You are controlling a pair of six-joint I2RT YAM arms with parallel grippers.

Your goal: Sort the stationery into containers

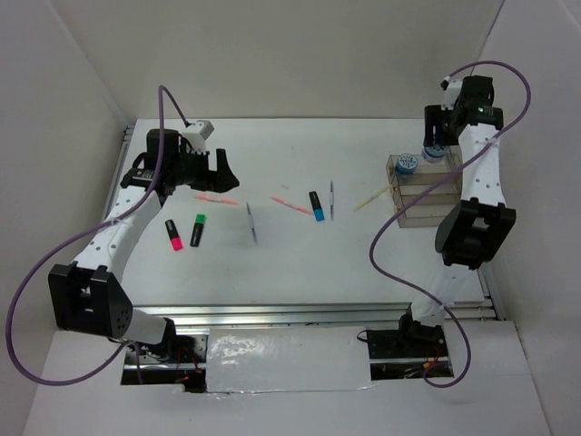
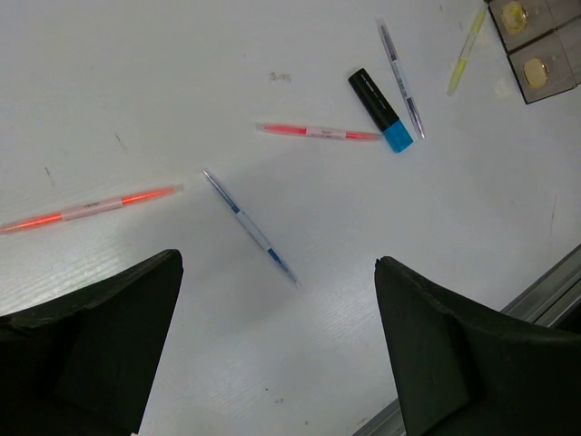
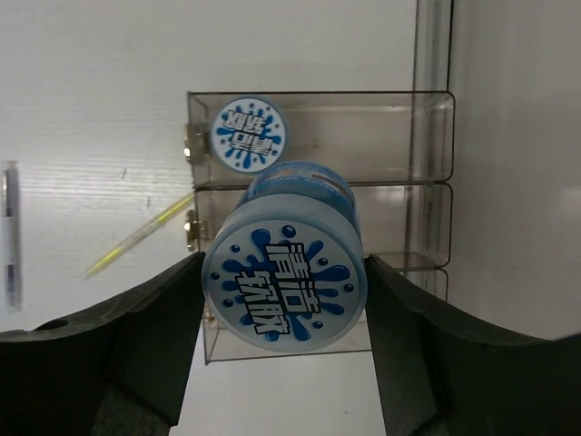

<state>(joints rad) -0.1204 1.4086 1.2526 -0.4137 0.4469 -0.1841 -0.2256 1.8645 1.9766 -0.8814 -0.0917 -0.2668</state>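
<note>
My right gripper (image 3: pixel 283 304) is shut on a round blue-white tub and holds it above the clear three-compartment organiser tray (image 3: pixel 434 136), which stands at the table's right (image 1: pixel 438 202). A second tub lies in the tray's far compartment. My left gripper (image 2: pixel 277 345) is open and empty above the table, near a thin pen with blue marks (image 2: pixel 247 224). Two orange sticks (image 2: pixel 91 208) (image 2: pixel 318 133), a blue-capped highlighter (image 2: pixel 381 110), a silver pen (image 2: pixel 400 78) and a yellow stick (image 2: pixel 466 51) lie on the table.
A pink-capped highlighter (image 1: pixel 172 234) and a green-capped highlighter (image 1: pixel 198 230) lie side by side at the left front. White walls enclose the table on three sides. A metal rail (image 1: pixel 300 313) runs along the near edge.
</note>
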